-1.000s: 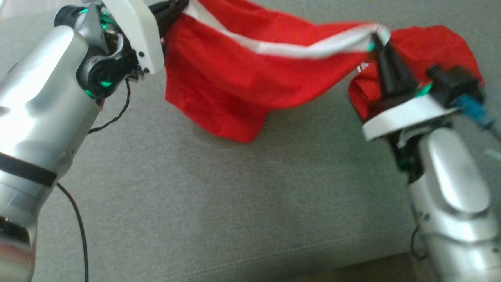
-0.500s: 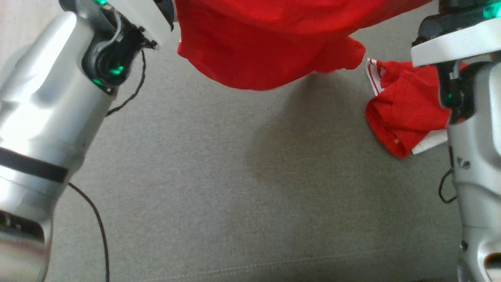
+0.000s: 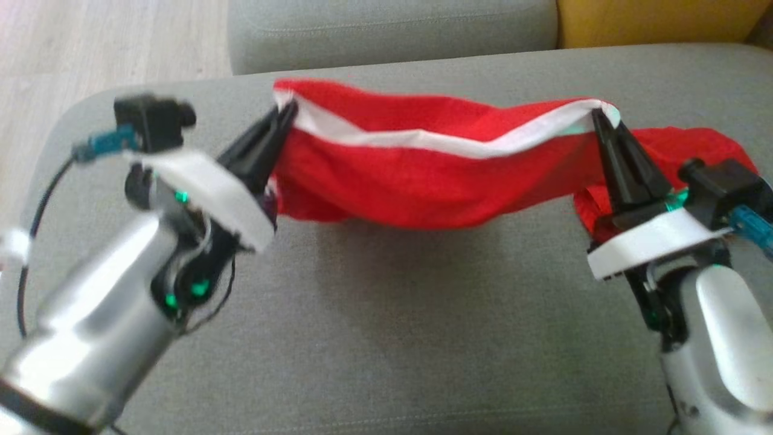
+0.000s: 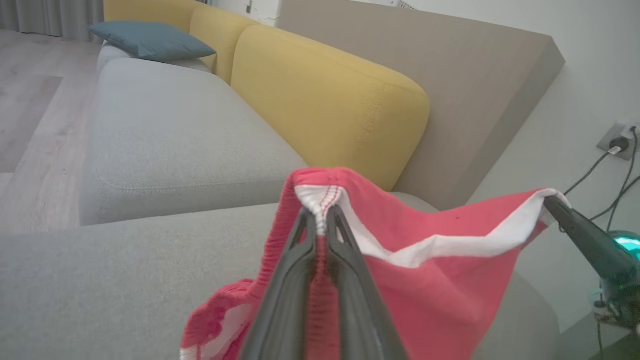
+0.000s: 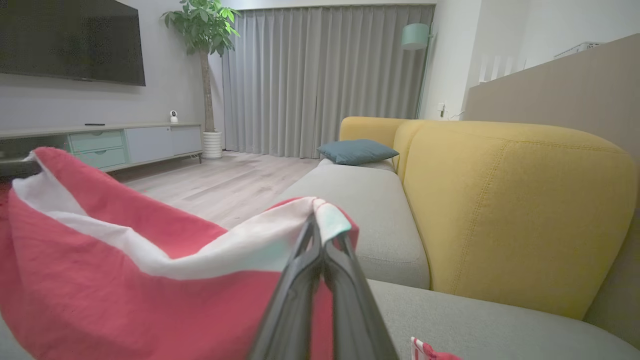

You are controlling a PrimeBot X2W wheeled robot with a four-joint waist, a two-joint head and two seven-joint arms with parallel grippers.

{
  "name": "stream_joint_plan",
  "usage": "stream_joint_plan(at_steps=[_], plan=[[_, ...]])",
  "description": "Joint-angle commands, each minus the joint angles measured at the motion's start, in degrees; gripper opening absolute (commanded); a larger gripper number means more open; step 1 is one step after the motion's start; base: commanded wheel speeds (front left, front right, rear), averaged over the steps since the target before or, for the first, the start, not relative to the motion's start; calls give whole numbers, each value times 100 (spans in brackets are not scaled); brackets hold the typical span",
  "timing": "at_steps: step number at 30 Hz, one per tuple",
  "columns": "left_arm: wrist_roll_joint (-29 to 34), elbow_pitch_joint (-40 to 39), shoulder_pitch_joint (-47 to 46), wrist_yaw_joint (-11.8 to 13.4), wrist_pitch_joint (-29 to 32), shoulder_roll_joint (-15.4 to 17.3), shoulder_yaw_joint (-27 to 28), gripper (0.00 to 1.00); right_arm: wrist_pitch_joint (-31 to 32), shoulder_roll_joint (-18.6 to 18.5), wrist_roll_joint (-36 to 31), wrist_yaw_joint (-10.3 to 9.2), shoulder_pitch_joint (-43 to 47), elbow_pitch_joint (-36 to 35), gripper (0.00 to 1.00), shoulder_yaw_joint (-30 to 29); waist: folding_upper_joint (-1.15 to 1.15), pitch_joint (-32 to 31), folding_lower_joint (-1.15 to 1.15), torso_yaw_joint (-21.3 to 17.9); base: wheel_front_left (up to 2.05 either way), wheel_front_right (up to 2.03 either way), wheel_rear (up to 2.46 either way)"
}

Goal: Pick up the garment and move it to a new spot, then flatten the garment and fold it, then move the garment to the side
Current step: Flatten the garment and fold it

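Head camera has swung up since half a second ago, so the whole frame shifted; the red garment (image 3: 423,181), then just a hanging hem at the top edge, now shows full width. Whether it actually came down can't be told from that shift.

Near: left claw (image 3: 287,115) clamped shut on the white waistband (image 3: 435,142) at the garment's left corner; the left wrist view shows fabric pinched between the fingers. Right claw (image 3: 599,116) shut on the band's right corner, same pinch in the right wrist view. Between them the band sags a little and the red cloth hangs bunched, its bottom edge at or just above the grey sofa seat (image 3: 386,338), can't tell which.

Just right of the right claw a red bundle (image 3: 712,145) lies on the seat, can't tell if it's a separate item.

Far: second seat cushion (image 3: 386,30), yellow backrest (image 3: 652,21), wood floor (image 3: 90,42) far left.

Judgement: pick-up done, carry to the new spot under way or ending. Next comes lowering and flattening, which likely needs the claws pulled apart to remove the sag. Risk: cloth lands creased
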Motion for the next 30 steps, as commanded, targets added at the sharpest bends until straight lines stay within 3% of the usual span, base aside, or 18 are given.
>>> stream_joint_plan(at_steps=[1, 7, 12, 18, 25, 30], plan=[[-11, -366, -166, 110, -93, 306, 295, 0, 77, -51, 46, 37, -59, -352, 0, 8, 0, -7, 0, 17, 0, 0, 0], [52, -1339, 55, 592, 0, 656, 376, 0, 576, -306, -14, 37, -33, -939, 0, -82, 0, 272, 0, 100, 0, 0, 0], [88, -1271, -633, 633, 209, 603, 570, 0, 884, -512, 121, 37, -1035, -724, 0, 36, 0, 838, 0, 89, 0, 0, 0], [250, -105, -2108, 402, 457, 311, 786, 0, 800, -793, 225, 37, -3124, 589, 0, 602, 0, 1638, 0, 21, 0, 0, 0], [712, 1744, -3853, 14, -76, -222, 964, 0, -270, -484, -107, 37, -5587, 2672, 0, 750, 0, 2095, 0, -78, 0, 0, 0], [925, 2501, -4451, -194, -654, -509, 1030, 0, -1083, -181, -422, 37, -6337, 3582, 0, 413, 0, 2150, 0, -84, 0, 0, 0]])
